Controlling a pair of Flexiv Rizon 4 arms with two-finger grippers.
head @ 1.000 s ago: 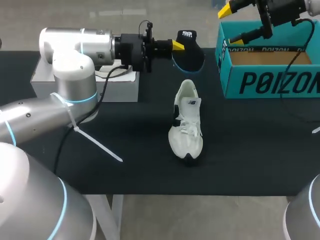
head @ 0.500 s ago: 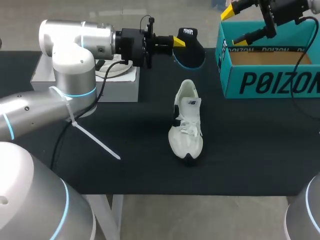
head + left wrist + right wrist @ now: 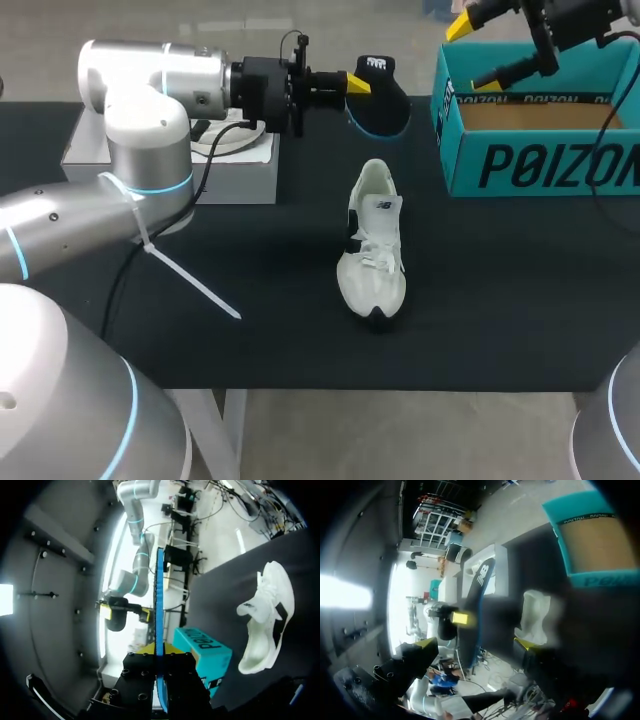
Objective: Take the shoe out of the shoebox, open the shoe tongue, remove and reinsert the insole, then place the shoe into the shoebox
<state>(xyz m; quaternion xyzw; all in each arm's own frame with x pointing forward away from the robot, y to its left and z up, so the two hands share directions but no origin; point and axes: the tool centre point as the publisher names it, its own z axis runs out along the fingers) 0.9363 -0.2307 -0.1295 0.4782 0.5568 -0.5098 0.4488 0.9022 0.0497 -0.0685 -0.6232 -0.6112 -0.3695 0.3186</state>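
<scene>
The white shoe lies on the black table near its middle, outside the box, with its toe towards the near edge and its heel opening towards the far edge. The teal shoebox stands open at the far right of the table, well apart from the shoe, its brown inside showing. The left arm comes in from the left along the far side. The left gripper is clamped on the dark insole, which it holds up off the table near the far edge, beyond the shoe's heel and left of the shoebox. In the left wrist view the insole shows edge-on as a thin blue line running between the two fingers, pinched from both sides. The right gripper hangs above the far left corner of the shoebox, its fingers spread wide and grasping nothing. In the right wrist view the insole stands ahead of the gap between those fingers, apart from both. A white box sits at the far left of the table, beneath the left arm's wrist.
</scene>
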